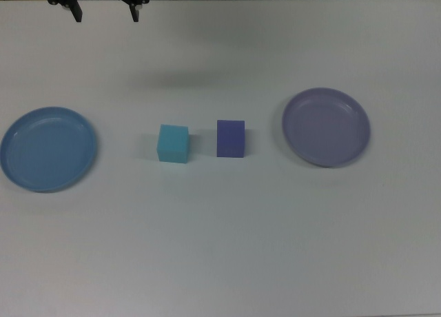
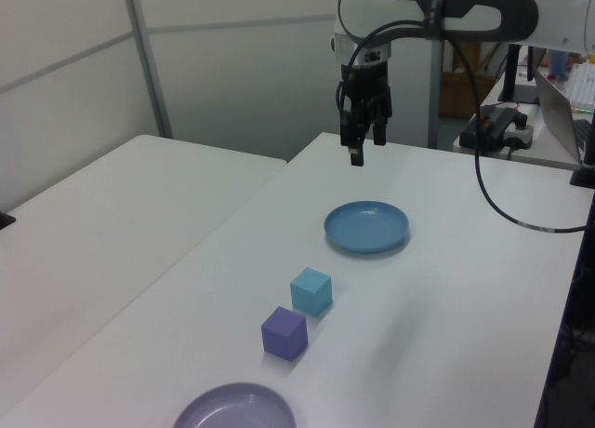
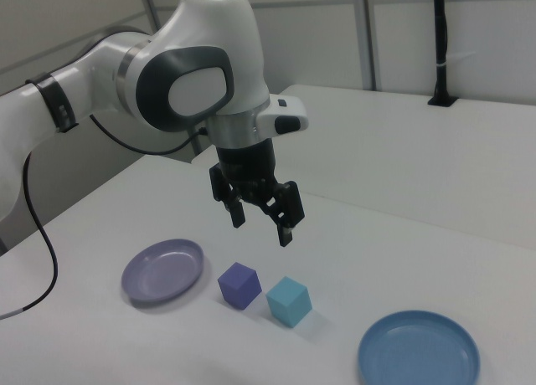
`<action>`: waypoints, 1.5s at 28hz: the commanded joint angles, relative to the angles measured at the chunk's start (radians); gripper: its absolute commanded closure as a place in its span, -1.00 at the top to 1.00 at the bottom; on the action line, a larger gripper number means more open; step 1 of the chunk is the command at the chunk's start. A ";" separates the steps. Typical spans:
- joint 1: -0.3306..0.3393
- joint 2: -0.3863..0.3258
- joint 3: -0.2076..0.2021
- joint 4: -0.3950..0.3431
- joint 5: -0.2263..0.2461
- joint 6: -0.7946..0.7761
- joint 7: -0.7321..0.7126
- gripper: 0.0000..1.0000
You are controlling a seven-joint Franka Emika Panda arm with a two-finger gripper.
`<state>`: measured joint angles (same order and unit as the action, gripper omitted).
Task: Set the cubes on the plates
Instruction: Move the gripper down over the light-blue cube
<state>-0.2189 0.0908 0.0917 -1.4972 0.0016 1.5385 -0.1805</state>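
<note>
The pincer (image 3: 261,223) hangs above the white table (image 1: 220,248) with its fingers spread apart, grasping nothing. Nearest it, in the right view, the indigo cube (image 3: 239,284) and the cyan cube (image 3: 289,301) sit below it on the table, just beside each other but not touching. Farther off, the lavender plate (image 3: 163,271) lies toward the right view's left and the blue plate (image 3: 419,349) toward the right view's right, both without cubes.

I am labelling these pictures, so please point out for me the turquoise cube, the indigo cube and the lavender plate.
turquoise cube (image 1: 172,143), top view, on its top face.
indigo cube (image 1: 230,138), top view, on its top face.
lavender plate (image 1: 300,103), top view, on its rim at the top view's upper left.
</note>
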 commanded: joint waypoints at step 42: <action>0.145 0.299 -0.004 -0.156 -0.066 0.380 0.197 1.00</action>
<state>-0.1196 0.3634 0.0929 -1.6175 -0.0204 1.8357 -0.0834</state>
